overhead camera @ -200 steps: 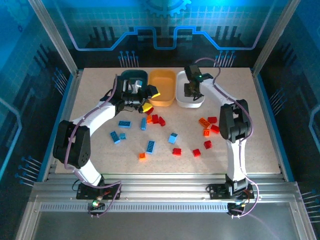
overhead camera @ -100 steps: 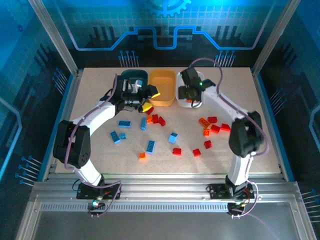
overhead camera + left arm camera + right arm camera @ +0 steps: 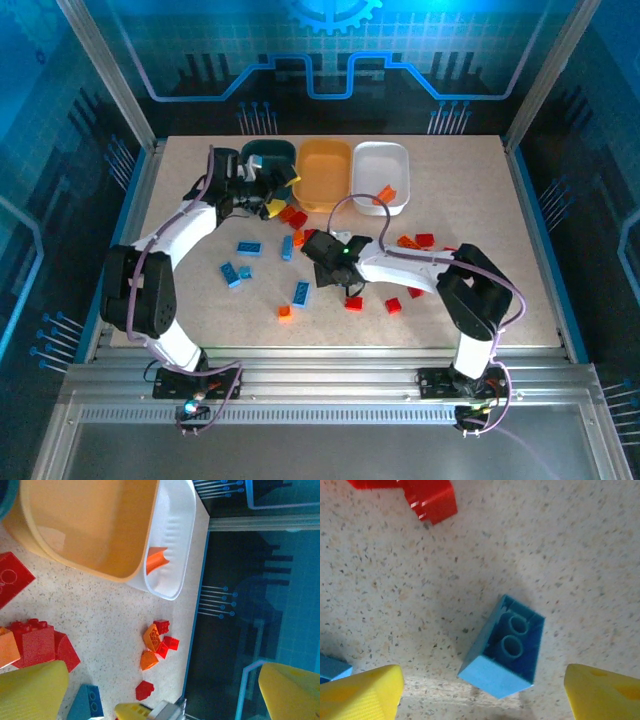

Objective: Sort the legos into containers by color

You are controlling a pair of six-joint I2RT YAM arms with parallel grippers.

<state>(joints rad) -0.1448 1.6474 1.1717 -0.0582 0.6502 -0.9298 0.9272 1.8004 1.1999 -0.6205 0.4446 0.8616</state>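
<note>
Shows the right gripper (image 3: 481, 692) hanging low over mid-table, spread wide and holding nothing, with a light blue brick (image 3: 502, 654) between the yellow fingertips (image 3: 362, 692) but touching neither. Shows the left gripper (image 3: 281, 193) likewise fully spread and empty, near the teal tray (image 3: 270, 152). Places the blue brick on the bare speckled table (image 3: 580, 545), near a red brick (image 3: 432, 502) but apart from it. Lies hollow side toward the camera, two inner tubes visible, studs hidden. Runs its long axis on a steep diagonal of the right wrist view, upper right to lower left, so slightly askew to the closing line.

To grip well: turn the wrist a little until the pads squarely face the two long walls, centre over the tubes, lower until the tips near the table, then close gently. Avoid pinching a corner, likely to spin the brick out. Probably bound for the teal tray, judging by colour. Note an orange brick (image 3: 385, 193) already in the white tray (image 3: 385, 160).
</note>
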